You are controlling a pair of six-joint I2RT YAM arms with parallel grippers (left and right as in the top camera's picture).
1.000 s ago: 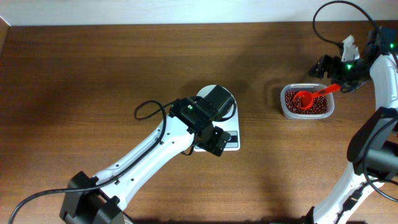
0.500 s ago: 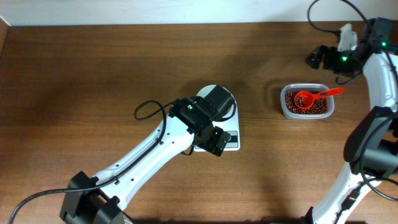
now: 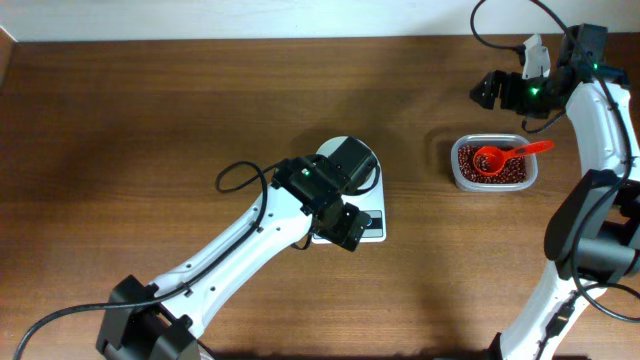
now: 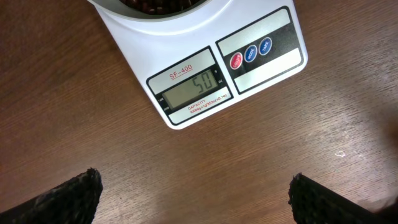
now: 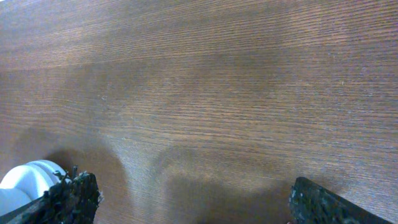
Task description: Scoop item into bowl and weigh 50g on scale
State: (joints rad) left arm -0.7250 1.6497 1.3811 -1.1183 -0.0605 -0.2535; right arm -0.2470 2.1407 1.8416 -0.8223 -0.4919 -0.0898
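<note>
Overhead, my left arm (image 3: 250, 235) lies across the middle of the table (image 3: 150, 120) and blocks most of the scale (image 3: 374, 226) and the bowl (image 3: 328, 150) on it. Only a sliver of white rim and the scale's front corner show, with the left gripper (image 3: 345, 228) just over that corner. Off to the right, well apart, sits a clear container (image 3: 458, 172) of beans (image 3: 508, 174) with the orange scoop (image 3: 495, 157) resting in it. The right gripper (image 3: 484, 92) hangs beyond the container's far side, apart from it.

In the left wrist view the fingers (image 4: 65, 199) are spread wide with nothing between them but bare wood. The scale fills the upper frame, its display (image 4: 193, 87) reading 50 beside three round buttons (image 4: 250, 53). The bowl's edge, beans inside, peeks in at the top.

The right wrist view shows fingers (image 5: 336, 202) also spread and empty above plain table. A pale rounded shape (image 5: 25, 183) at the lower left I can't identify.
</note>
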